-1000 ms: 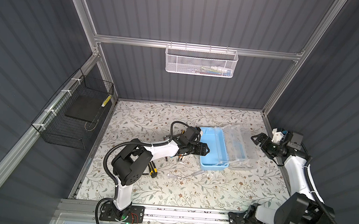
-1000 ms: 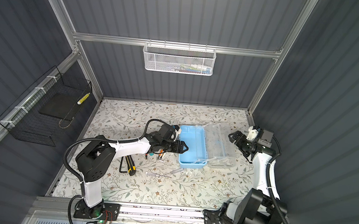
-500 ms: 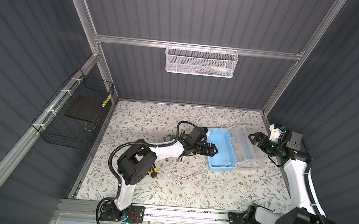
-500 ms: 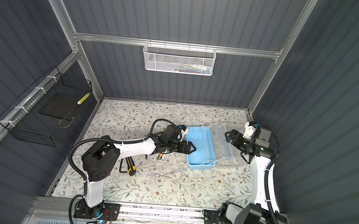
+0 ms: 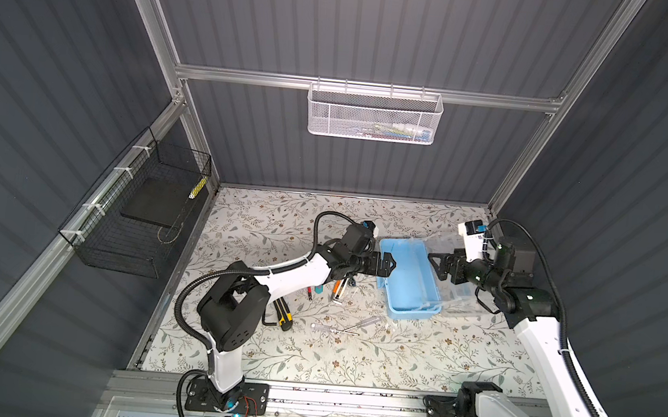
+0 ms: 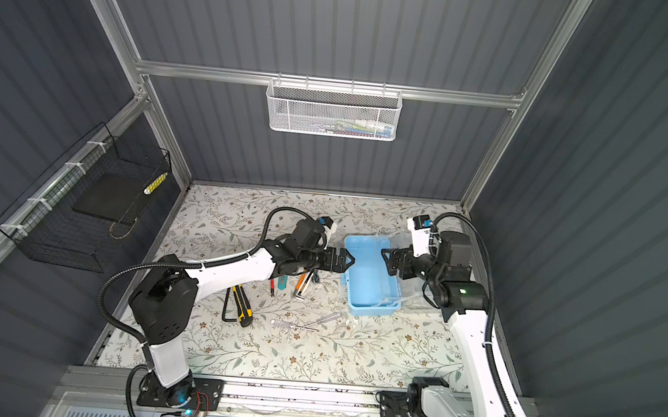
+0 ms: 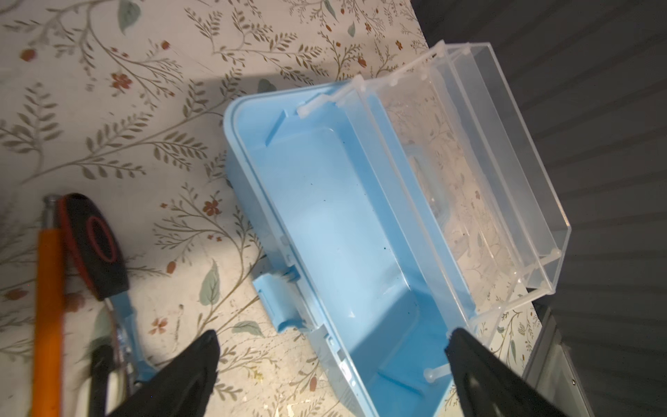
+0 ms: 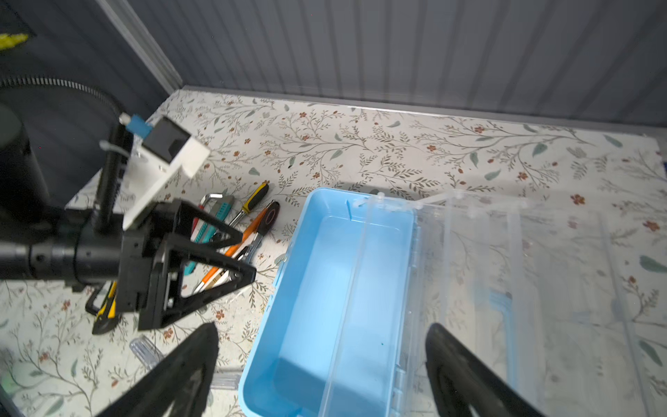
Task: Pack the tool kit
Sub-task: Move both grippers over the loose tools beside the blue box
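**Packing Not Yet Begun**

The light blue tool box (image 5: pixel 409 281) was set empty on the floral tabletop (image 5: pixel 350 365), its clear lid (image 5: pixel 458 271) folded back, apparently so tools could be loaded. The left gripper (image 5: pixel 392 263) and right gripper (image 5: pixel 434 266) were held spread wide, grasping nothing, at opposite sides. The hand tools (image 5: pixel 339 289) were left unpacked just beside it.

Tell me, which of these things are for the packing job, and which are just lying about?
For the job:
- box
- lid
- knife
- clear screwdriver
- orange tool
- black-handled screwdriver

Just lying about:
- white basket, hung on the back wall
- black basket, hung on the side wall
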{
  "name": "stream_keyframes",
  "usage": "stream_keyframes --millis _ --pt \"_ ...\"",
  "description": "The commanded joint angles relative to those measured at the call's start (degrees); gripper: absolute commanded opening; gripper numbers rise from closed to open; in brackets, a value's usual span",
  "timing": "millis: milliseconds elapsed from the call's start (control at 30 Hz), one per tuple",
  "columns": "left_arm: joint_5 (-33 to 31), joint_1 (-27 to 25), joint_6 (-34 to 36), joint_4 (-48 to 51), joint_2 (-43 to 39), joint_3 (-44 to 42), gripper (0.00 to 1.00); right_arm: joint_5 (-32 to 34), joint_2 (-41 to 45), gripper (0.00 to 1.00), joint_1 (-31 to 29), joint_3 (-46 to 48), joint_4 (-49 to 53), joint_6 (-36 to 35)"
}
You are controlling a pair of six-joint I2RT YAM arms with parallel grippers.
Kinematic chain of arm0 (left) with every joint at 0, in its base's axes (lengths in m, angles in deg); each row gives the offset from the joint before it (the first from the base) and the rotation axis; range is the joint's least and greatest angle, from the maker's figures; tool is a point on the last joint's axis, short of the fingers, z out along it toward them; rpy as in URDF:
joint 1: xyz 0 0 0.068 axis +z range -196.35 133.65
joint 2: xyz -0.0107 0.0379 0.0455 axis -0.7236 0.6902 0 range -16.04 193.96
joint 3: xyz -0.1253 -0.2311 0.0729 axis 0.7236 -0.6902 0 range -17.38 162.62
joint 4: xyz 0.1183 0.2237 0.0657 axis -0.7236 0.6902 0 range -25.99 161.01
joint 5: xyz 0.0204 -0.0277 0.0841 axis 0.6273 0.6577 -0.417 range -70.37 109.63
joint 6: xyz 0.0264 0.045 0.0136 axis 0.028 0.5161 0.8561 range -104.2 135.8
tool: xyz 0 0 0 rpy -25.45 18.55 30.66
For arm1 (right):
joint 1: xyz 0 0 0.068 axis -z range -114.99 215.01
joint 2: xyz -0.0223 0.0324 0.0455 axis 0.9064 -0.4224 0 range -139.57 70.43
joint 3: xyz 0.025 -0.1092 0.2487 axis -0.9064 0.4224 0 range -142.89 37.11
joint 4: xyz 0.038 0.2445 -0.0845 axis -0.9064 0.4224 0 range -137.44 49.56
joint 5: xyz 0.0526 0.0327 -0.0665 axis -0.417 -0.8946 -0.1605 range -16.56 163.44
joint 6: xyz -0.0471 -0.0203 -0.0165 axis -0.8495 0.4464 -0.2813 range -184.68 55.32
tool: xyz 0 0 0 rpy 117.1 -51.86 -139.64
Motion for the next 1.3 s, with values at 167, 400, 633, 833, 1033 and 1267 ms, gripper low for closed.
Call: stream_keyframes --millis 167,400,633,833,1033,1267 --pt "-3.90 5.93 2.44 5.22 -6.66 -6.08 1.00 2.99 -0.46 0.76 -11.85 2.27 2.04 -10.24" --pt "-4.77 10.99 3.24 7.72 -10.89 -9.65 1.00 11.53 -5.75 0.64 -24.77 1.18 6.66 -16.35" --pt "-5.70 16.18 3.53 9.50 -15.03 -12.22 1.00 12.71 -13.64 0.55 -32.79 0.70 6.32 -18.80" --pt "-6.21 19.94 5.07 11.30 -18.07 -13.83 1.00 14.40 -21.00 0.52 -38.56 -0.67 8.34 -22.42" --pt "-6.45 20.87 5.92 12.44 -19.32 -14.66 1.00 16.01 -26.24 0.49 -41.70 -1.36 8.37 -25.52" --pt "-5.07 20.96 6.51 13.04 -19.83 -15.35 1.00 18.59 -33.09 0.48 -43.68 -2.82 8.38 -27.04"
